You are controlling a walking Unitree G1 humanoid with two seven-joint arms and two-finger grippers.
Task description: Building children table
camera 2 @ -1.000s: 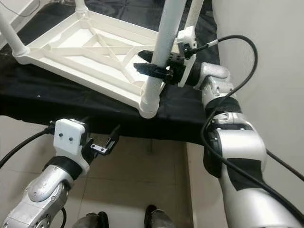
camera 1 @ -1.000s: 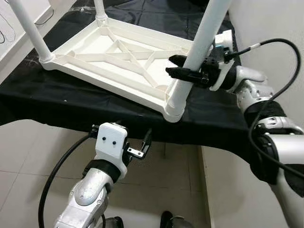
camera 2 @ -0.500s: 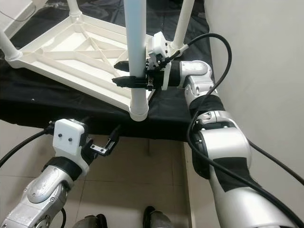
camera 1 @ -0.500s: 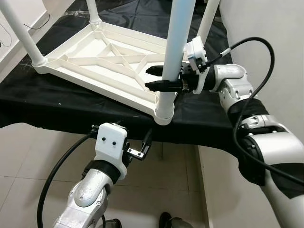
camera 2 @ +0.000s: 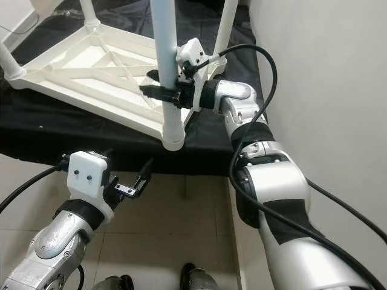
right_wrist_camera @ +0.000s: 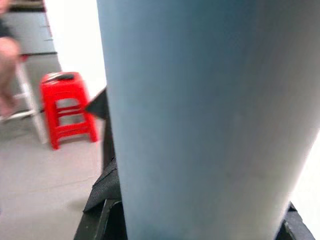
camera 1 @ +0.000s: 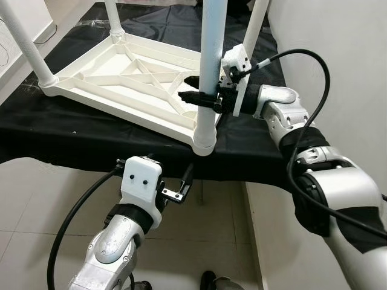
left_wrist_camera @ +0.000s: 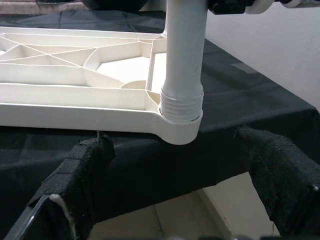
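Children's table upside down, near-right leg gripped

Children's table (camera 1: 130,81) lies upside down before us on a black cloth (camera 1: 72,136) that covers the work surface, its white ribbed underside facing up and its legs pointing upward. Starting at the far left, we see one white leg (camera 1: 27,39) standing in its corner socket, and another leg (camera 1: 113,18) rising at the far side of the tabletop.

Below the near edge of the cloth, over the tiled floor (camera 1: 36,199), our left gripper (camera 1: 178,187) hovers with its fingers spread and nothing between them. It is apart from the table, just under the near-right corner. In the left wrist view that corner socket (left_wrist_camera: 182,120) sits flat on the cloth with the leg's threaded end seated in it.

Moving right, the near-right leg (camera 1: 210,54) stands upright in that socket. Our right gripper (camera 1: 199,96) reaches in from the right and is clenched around this leg a little above the socket. In the right wrist view the leg sits between the black fingers (right_wrist_camera: 102,215), and a red stool (right_wrist_camera: 65,107) stands on the floor far behind. A fourth leg (camera 1: 257,21) rises at the far right corner.
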